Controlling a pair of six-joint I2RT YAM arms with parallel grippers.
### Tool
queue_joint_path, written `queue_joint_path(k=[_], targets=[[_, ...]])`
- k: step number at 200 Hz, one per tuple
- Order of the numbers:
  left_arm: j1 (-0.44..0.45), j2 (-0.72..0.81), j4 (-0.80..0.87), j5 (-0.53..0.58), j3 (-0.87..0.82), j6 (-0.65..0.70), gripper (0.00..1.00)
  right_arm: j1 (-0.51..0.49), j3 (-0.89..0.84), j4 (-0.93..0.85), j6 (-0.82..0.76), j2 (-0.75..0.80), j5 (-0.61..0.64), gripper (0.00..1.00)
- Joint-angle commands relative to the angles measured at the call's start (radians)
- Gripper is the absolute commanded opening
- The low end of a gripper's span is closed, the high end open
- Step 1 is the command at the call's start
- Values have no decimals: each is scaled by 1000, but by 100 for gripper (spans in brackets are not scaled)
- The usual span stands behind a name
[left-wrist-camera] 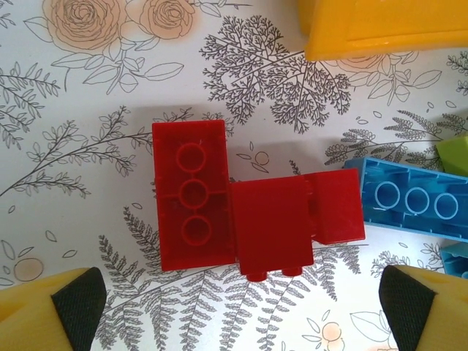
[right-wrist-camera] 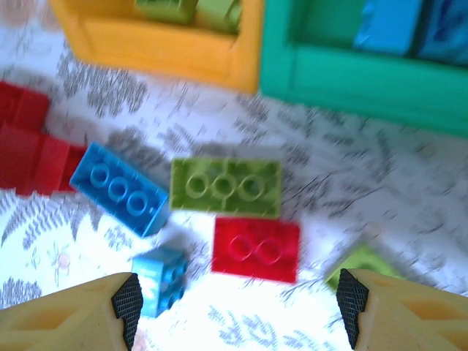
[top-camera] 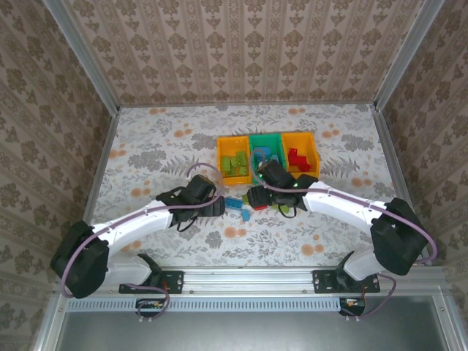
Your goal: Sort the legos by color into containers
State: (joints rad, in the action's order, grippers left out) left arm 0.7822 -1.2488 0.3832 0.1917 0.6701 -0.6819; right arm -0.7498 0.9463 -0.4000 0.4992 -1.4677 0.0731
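Note:
Three joined containers stand mid-table: an orange bin (top-camera: 234, 157) with green legos, a green bin (top-camera: 265, 150) with blue ones, and an orange bin (top-camera: 300, 150) with red ones. Loose legos lie in front of them. My left gripper (left-wrist-camera: 241, 307) is open just short of three red bricks (left-wrist-camera: 192, 194) lying together, with nothing between its fingers. To their right lies a blue brick (left-wrist-camera: 413, 197). My right gripper (right-wrist-camera: 238, 300) is open above a red brick (right-wrist-camera: 256, 248), a green brick (right-wrist-camera: 225, 187), a long blue brick (right-wrist-camera: 119, 189) and a small blue brick (right-wrist-camera: 159, 278). It holds nothing.
Both grippers (top-camera: 219, 207) (top-camera: 257, 197) face each other closely over the loose pile (top-camera: 235, 205). Another green brick (right-wrist-camera: 362, 263) lies near my right finger. The orange bin's corner (left-wrist-camera: 387, 29) sits just beyond the red bricks. Patterned walls enclose the floral table (top-camera: 146, 146).

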Motion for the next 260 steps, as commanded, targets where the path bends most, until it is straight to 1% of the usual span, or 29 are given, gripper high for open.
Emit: queue_joint_path(k=[1,38,74,103,120,136,149,165,180,197,209,223,232,260], targets=[[-11,23,42,29,-29,-19,100,-71,-9,23,79,-40,35,72],[-13,42,44,32,-47,-28,100,-158,6,22,108,-108,48,69],[-15,64,49,32,-49,-31,100,-182,46,-1,113,-190,44,65],[-16,79,50,35,-56,-33,100,-185,82,-15,106,-261,47,59],[-17,89,51,36,-60,-34,100,-185,95,-22,107,-276,49,51],[-17,97,53,36,-66,-34,100,-184,95,-19,110,-254,56,38],[-18,103,52,36,-67,-34,100,-185,92,-27,105,-216,70,30],[-18,109,51,34,-68,-31,100,-173,95,-42,87,-153,85,27],[-18,113,44,28,-66,-25,100,-123,97,-47,69,-91,78,27],[-17,114,32,18,-60,-16,100,-16,98,-31,44,-39,47,27],[-15,112,19,10,-57,-9,100,60,119,-29,13,-36,41,27],[-12,111,7,1,-55,-4,100,148,178,-45,-27,-79,35,27],[-8,109,1,0,-50,-1,100,188,227,-60,-48,-119,26,27],[5,102,-4,5,-43,-1,100,250,399,-101,-104,-269,19,27]])
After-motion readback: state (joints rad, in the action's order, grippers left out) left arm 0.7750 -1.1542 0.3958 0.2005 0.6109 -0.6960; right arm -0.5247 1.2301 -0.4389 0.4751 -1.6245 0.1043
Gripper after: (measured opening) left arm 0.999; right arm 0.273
